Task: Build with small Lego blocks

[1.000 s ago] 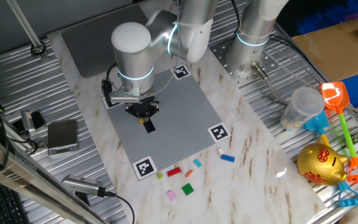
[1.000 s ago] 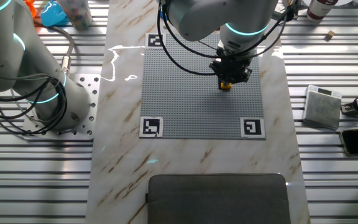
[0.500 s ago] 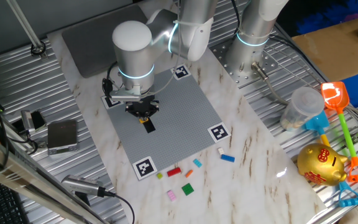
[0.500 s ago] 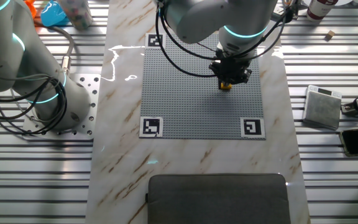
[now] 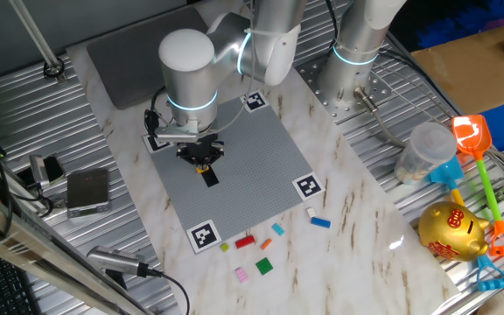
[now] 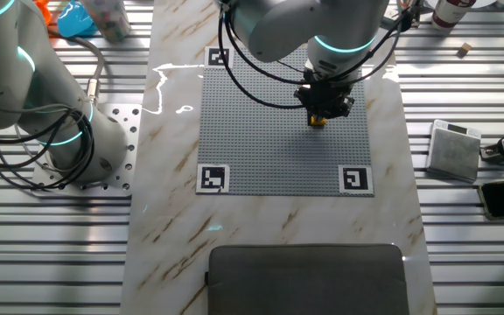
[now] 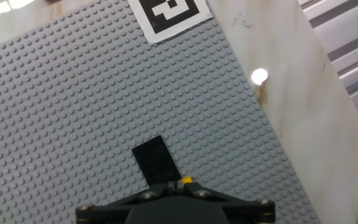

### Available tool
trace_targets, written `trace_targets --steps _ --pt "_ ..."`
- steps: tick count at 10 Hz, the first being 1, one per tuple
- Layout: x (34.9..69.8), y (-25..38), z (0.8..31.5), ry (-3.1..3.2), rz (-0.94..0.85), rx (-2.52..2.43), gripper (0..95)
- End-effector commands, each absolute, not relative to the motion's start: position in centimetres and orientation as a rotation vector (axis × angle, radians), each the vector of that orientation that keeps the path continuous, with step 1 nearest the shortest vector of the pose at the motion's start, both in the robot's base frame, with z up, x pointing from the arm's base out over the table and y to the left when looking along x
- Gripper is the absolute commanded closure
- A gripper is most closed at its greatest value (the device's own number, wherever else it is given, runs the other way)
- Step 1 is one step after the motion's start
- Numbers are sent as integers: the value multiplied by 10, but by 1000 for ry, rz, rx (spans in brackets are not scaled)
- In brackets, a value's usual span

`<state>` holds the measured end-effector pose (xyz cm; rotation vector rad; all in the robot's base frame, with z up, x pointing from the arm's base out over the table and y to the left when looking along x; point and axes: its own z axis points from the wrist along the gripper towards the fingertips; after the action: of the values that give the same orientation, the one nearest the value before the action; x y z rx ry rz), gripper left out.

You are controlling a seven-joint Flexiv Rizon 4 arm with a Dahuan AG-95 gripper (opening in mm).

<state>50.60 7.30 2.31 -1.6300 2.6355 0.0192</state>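
Observation:
My gripper (image 5: 202, 161) (image 6: 324, 107) (image 7: 176, 185) stands low over the grey studded plate (image 5: 252, 149), its jaws shut above a tiny yellow brick (image 7: 186, 181) (image 6: 319, 121) that shows only as a sliver at the fingertips. A flat black brick (image 7: 156, 160) (image 5: 209, 177) lies on the plate right in front of the fingertips, touching them. Loose small Lego blocks lie on the marble past the plate's near edge: red (image 5: 245, 241), orange (image 5: 278, 229), blue (image 5: 321, 222), green (image 5: 264, 266), pink (image 5: 242, 275).
Black-and-white markers (image 5: 308, 185) (image 7: 168, 14) sit at the plate's corners. A second arm's base (image 5: 348, 83) stands behind the plate. A grey pad (image 6: 309, 278), a small box (image 5: 87, 190), toys and a gold piggy bank (image 5: 451, 230) ring the table.

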Motion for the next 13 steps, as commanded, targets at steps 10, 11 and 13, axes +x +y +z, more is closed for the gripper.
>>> trace_targets --steps 10,11,13 --pt "514 108 50 2705 -23 -1602 950" --pt "515 110 49 2708 -19 -1585 950" --pt "515 110 49 2719 -27 -1571 950"
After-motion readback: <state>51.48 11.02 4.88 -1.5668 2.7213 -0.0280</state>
